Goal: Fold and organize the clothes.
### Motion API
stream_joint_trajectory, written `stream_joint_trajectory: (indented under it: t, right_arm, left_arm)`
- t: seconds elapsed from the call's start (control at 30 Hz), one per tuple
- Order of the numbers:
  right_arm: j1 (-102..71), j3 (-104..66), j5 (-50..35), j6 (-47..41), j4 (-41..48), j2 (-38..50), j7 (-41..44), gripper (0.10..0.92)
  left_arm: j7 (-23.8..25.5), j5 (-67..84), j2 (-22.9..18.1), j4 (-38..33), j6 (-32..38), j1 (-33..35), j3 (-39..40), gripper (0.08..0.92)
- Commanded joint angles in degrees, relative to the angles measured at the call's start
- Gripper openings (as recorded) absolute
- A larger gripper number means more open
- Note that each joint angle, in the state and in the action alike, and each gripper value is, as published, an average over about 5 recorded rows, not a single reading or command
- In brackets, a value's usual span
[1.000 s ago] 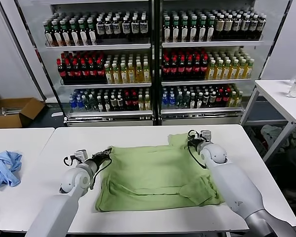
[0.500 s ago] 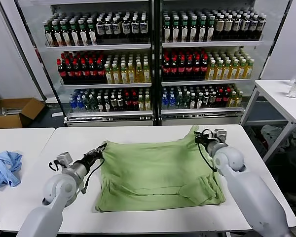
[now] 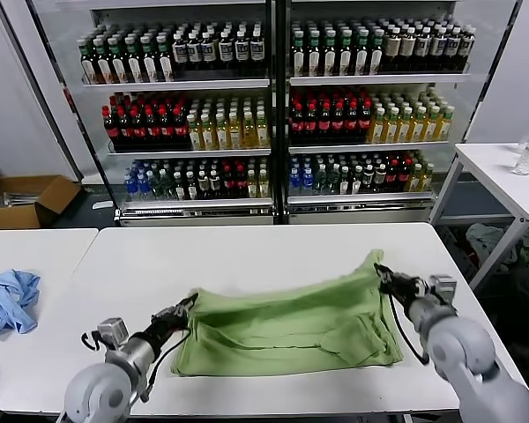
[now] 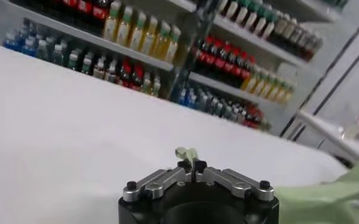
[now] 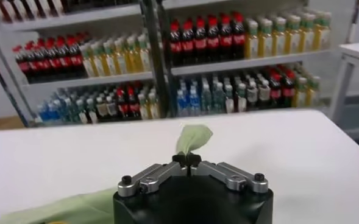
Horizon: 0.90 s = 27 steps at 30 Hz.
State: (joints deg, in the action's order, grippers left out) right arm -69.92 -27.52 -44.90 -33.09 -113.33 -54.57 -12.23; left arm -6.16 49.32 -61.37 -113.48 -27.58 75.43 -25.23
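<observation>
The pastel-green T-shirt lies on the white table, its far edge lifted and folded toward the near side. My left gripper is shut on the shirt's left corner; a green tuft sticks out between its fingers in the left wrist view. My right gripper is shut on the shirt's right corner, held slightly above the table; a green flap shows above its fingers in the right wrist view. The red-and-white mark is hidden.
A light blue garment lies on the neighbouring table at the left. A drinks fridge with bottles stands behind. A small white table with a bottle is at the right, a cardboard box on the floor at left.
Both grippers have pulled the shirt's far corners toward the near edge of the table, folding the far part over. The shirt now looks shorter front to back.
</observation>
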Motion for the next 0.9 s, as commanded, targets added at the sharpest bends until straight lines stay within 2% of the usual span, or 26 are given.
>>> stream_joint_trajectory:
  t: [0.03,0.13,0.23,0.37,0.6,0.77,0.9]
  right_arm:
    - [-10.4,-3.2,5.7,-0.2,-5.6,-0.4,-0.2,0.15]
    - [-9.8,-3.0,6.6,-0.1,-6.5,-0.6,-0.2,0.223]
    - [-10.8,-3.9,7.4,0.5,-8.3,-0.5,0.1,0.301]
    - [-12.1,-4.5,8.4,1.3,-9.7,-0.7,0.2,0.44]
    - [-12.3,-4.2,9.0,1.4,-9.9,-1.1,0.0,0.639]
    - [-11.9,-4.2,8.7,1.4,-10.0,-0.7,-0.2,0.781]
    - [-12.0,-4.5,8.1,1.4,-10.1,-0.4,-0.4,0.817]
  left_arm:
    - [1.3,-22.0,-0.2,-1.2,0.2,5.0,1.0,0.086]
    - [-0.8,-26.2,-2.1,-3.6,2.9,5.6,1.4,0.107]
    - [-4.7,-32.5,-4.8,-5.6,7.0,8.2,2.5,0.175]
    - [-8.6,-41.8,-9.2,-4.5,10.8,12.1,6.0,0.296]
    - [-9.8,-47.6,-14.7,1.3,10.8,11.1,10.5,0.495]
    - [-9.2,-46.5,-15.3,4.5,10.0,8.9,10.7,0.623]
    - [-8.9,-45.5,-14.9,5.2,8.6,8.6,10.2,0.577]
